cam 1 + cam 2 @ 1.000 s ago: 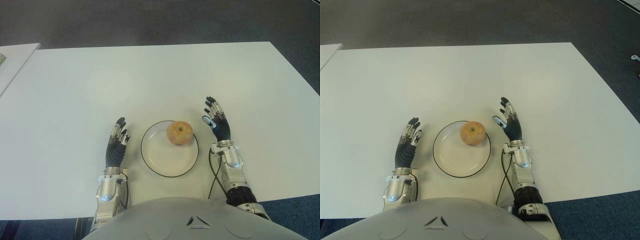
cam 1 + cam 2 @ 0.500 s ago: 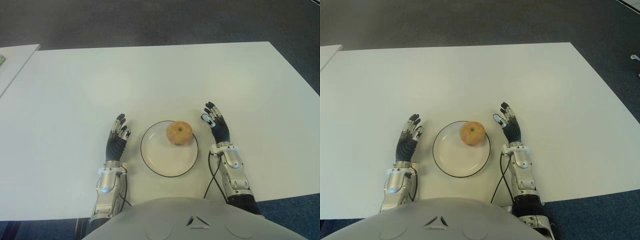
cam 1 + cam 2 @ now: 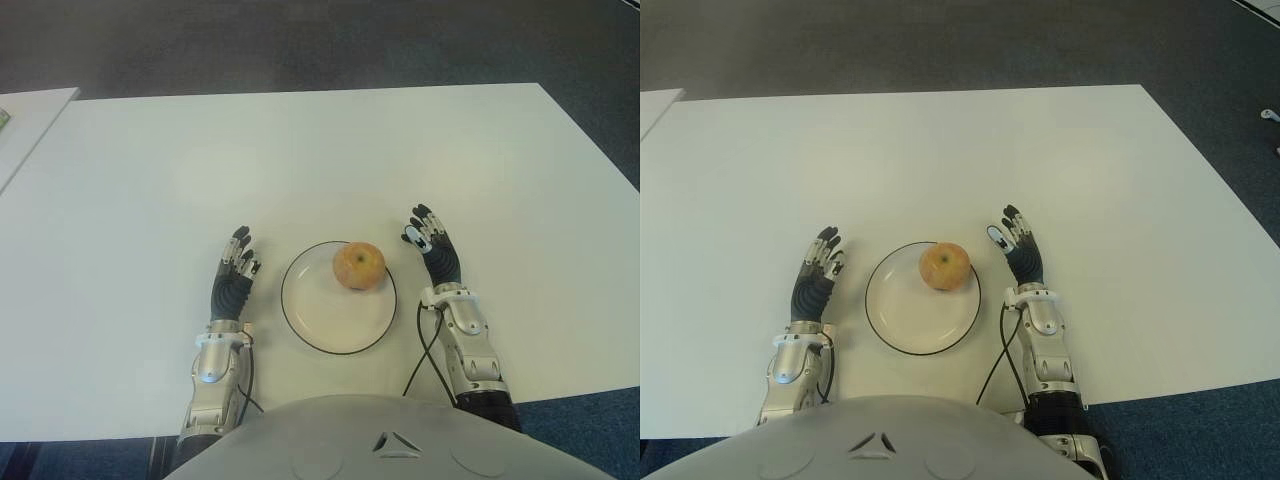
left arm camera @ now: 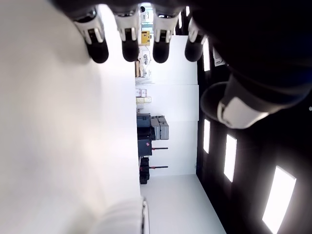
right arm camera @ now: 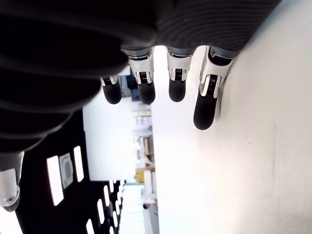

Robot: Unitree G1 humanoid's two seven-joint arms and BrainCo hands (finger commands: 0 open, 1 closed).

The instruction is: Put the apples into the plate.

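- Sitting low in the left eye view, just above the robot's own torso, the plate (image 3: 338, 297) is a white dish with a dark rim, slightly below the middle of the frame.
- At lower left, the left hand (image 3: 233, 280) shows just beside the plate's left edge, fingers extended, relaxed and holding nothing; its wrist view shows four straight fingertips (image 4: 129, 45) over the table.
- At lower right, the right hand (image 3: 434, 251) shows just beside the plate's right edge, fingers likewise stretched out and empty.
- Near the centre, the apple (image 3: 359, 265) sits inside the plate, against its upper right rim, so for this fruit the job looks done.
- Judged by its look, the apple is firm, round, smooth and moderately heavy. It could roll on the shallow plate and would bruise if dropped. A wrap around its widest part, fingers on one side and thumb opposite, should hold it best.
- Farther up, the white table (image 3: 320, 150) fills the frame's upper half; no second apple is visible.
- Compared with a second ago, both hands have barely shifted, and apple and plate are unchanged.
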